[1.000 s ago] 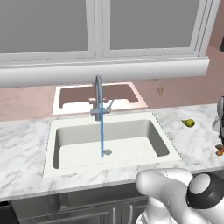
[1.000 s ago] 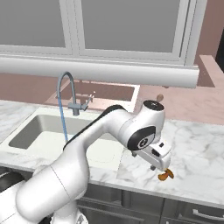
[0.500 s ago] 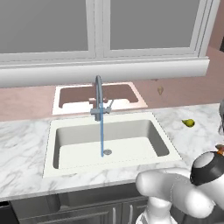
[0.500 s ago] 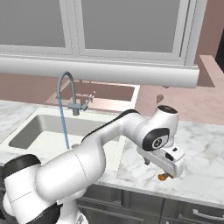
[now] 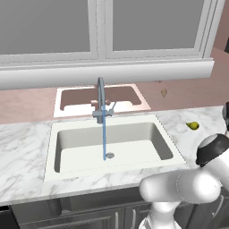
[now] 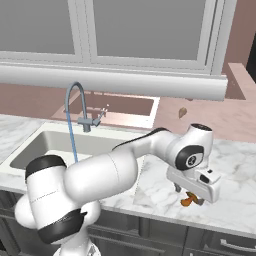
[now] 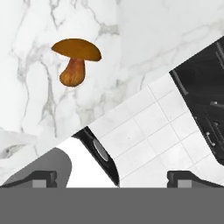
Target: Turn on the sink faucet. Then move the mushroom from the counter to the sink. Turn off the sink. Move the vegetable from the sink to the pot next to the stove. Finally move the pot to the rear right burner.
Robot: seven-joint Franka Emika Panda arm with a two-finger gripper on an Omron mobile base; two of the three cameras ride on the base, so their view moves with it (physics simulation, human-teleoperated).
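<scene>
The brown-capped mushroom (image 7: 77, 58) lies on the white marble counter (image 7: 52, 109), close to its front edge. In the right base view my gripper (image 6: 190, 194) hangs open just above the mushroom (image 6: 186, 201), fingers pointing down. From the hand, the mushroom sits ahead and left of my open gripper (image 7: 113, 179), with nothing between the fingers. The faucet (image 5: 101, 101) stands behind the sink (image 5: 71, 147) and a thin blue stream of water (image 5: 104, 138) runs into the basin. In the right base view the faucet (image 6: 80, 107) is left of the arm.
A small yellow-green item (image 5: 192, 125) lies on the counter right of the sink. A dark thing (image 5: 226, 112) shows at the right edge. The counter's front edge crosses the hand view diagonally, with floor tiles (image 7: 148, 127) and dark cabinet fronts (image 7: 203, 100) beyond it.
The arm has swung right and lowered, bringing the open hand over the mushroom. The water keeps running and the mushroom has not moved.
</scene>
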